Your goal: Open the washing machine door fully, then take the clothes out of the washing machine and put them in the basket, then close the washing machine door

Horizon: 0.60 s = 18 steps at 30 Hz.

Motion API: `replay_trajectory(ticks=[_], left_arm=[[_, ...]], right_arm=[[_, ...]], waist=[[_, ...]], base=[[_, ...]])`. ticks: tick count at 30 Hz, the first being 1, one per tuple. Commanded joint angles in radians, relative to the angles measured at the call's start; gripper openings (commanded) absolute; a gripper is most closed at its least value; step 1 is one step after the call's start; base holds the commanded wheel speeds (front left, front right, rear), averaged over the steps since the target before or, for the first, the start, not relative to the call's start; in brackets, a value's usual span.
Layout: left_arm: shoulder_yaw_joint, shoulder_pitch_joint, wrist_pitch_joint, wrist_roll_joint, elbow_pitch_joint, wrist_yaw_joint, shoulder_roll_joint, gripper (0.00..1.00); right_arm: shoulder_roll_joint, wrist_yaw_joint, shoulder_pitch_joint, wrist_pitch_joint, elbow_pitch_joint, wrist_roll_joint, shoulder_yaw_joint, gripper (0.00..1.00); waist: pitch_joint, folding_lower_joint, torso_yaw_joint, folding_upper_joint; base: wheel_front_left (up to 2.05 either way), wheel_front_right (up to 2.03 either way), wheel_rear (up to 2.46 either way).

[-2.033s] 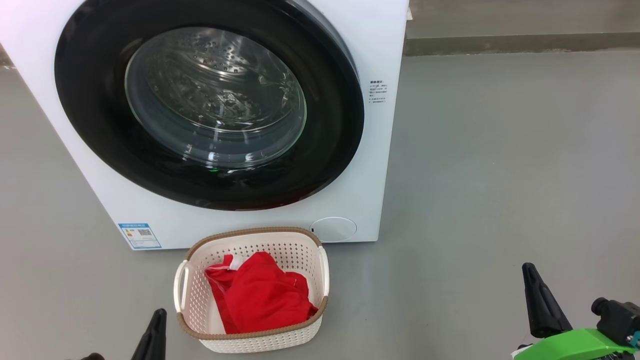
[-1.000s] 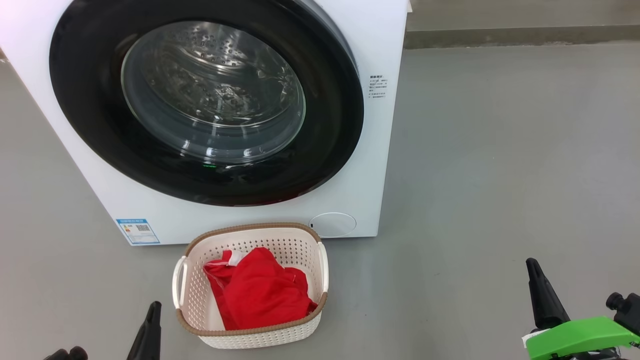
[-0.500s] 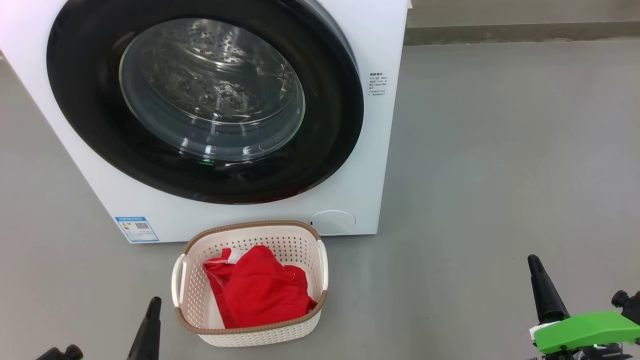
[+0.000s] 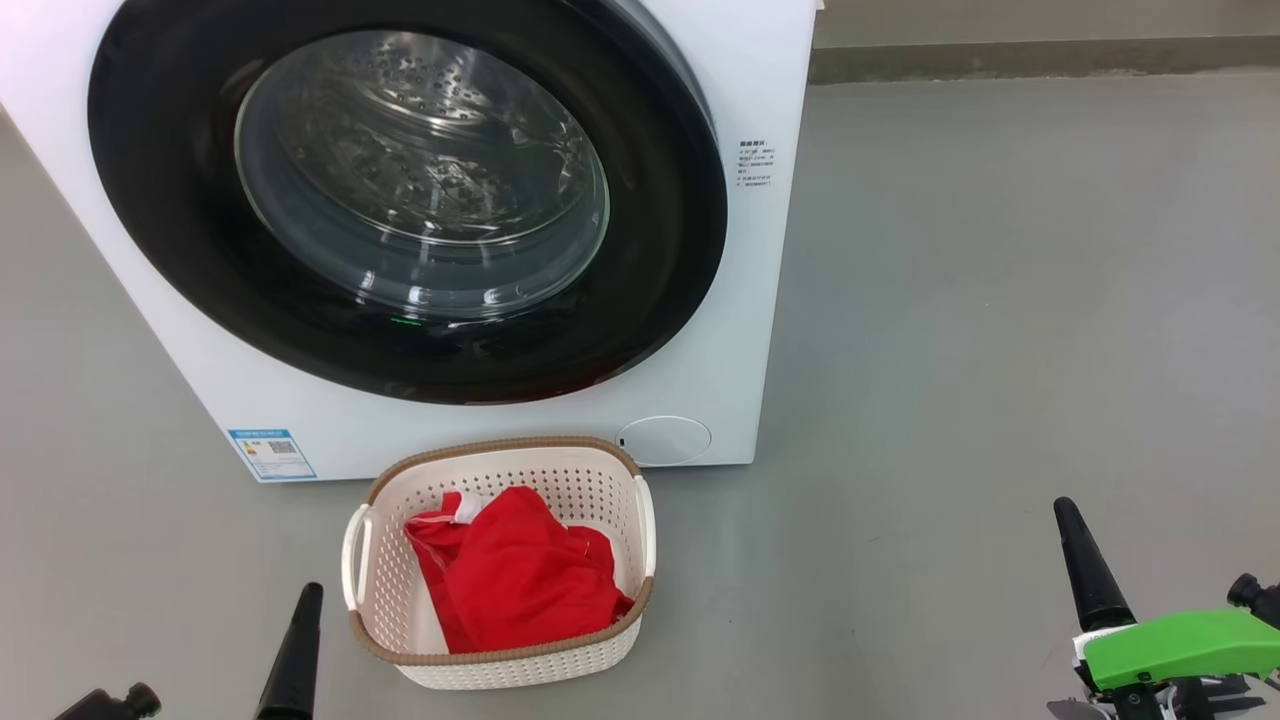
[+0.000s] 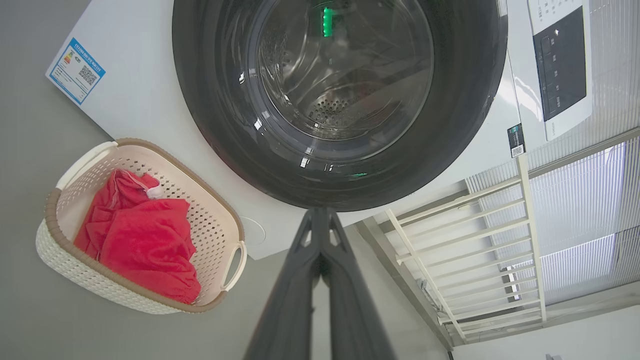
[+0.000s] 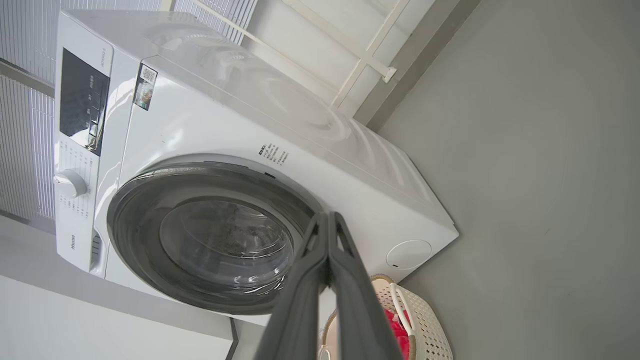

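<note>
Grey floor (image 4: 1000,300) stretches wide across my feed, and the washing machine (image 4: 770,330) stands on it, white front towards me. I can see the washing machine door (image 4: 660,250) sitting shut against that front, with the steel drum (image 4: 420,150) gleaming through the glass. Right at the foot of the machine, just beside the round white flap (image 4: 665,440), the basket (image 4: 500,445) rests on the floor, and the red clothes (image 4: 520,580) lie bunched inside it. My left gripper (image 5: 320,220) shows near the basket's left handle, not touching it, jaws pressed together on nothing. My right gripper (image 6: 327,220) hovers well off to the right over the floor, jaws likewise pinched closed and empty.
</note>
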Motion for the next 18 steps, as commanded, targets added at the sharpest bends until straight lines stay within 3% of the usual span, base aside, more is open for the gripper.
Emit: replay_trajectory(ticks=[1, 18], left_arm=[[0.030, -0.047, 0.008, -0.028, -0.019, -0.005, 0.007, 0.00], [0.047, -0.069, 0.057, -0.206, -0.008, -0.006, -0.006, 0.00]], right_arm=[[-0.016, -0.001, -0.050, 0.006, -0.024, 0.026, 0.010, 0.00], [-0.017, -0.001, -0.070, 0.056, -0.019, 0.202, 0.006, 0.00]], waist=[[0.001, 0.0000, 0.000, -0.0001], [0.010, 0.0000, -0.001, -0.0001]], base=[[0.00, 0.00, 0.00], [0.00, 0.00, 0.00]])
